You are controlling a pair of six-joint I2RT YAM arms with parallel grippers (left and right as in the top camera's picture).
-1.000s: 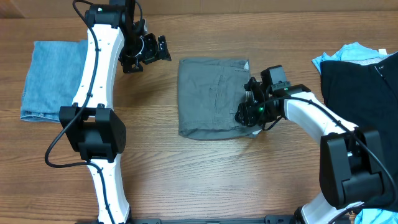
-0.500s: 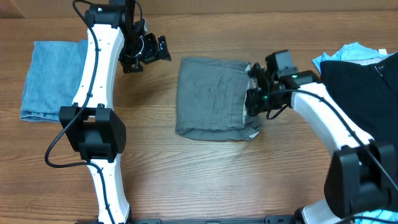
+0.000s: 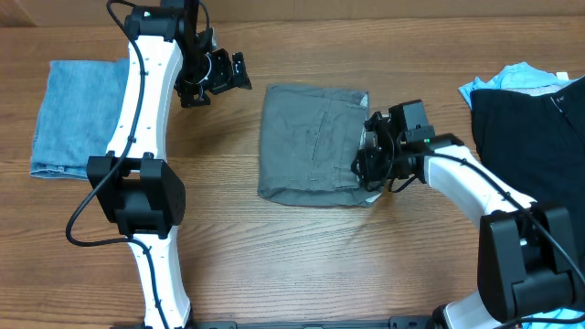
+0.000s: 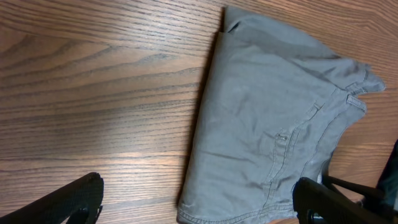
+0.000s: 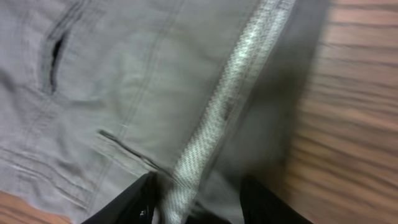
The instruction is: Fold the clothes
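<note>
Centrally on the wooden table [image 3: 228, 247] lie the grey shorts [image 3: 311, 144], folded into a rough rectangle. My right gripper [image 3: 367, 164] sits at their right edge, low over the cloth. In the right wrist view my two dark fingers [image 5: 134, 205] stand apart, open, with a pale woven strip of lining [image 5: 230, 106] running between them. The cloth there lies flat and is not bunched or pinched.

My left gripper [image 3: 239, 71] hangs over bare wood beyond the shorts' upper left corner, well apart from them. Its fingers [image 4: 68, 200] are spread wide, and it holds nothing. Seen from the left wrist, the shorts [image 4: 273, 137] fill the right half of the view.

The shorts are mid-grey cotton, softly wrinkled. Their left side is a neat straight fold. A stitched pocket seam runs down the middle, and a small dark slit of a pocket opening [image 5: 55, 55] shows near my right fingers. Along the right edge and at the lower right corner, a little pale lining peeks out.

Farther to my right, a black garment [image 3: 530, 128] lies at the table's edge, with a light-blue garment [image 3: 512, 78] showing from under its top. On the far left lies a folded denim piece [image 3: 78, 114].
</note>
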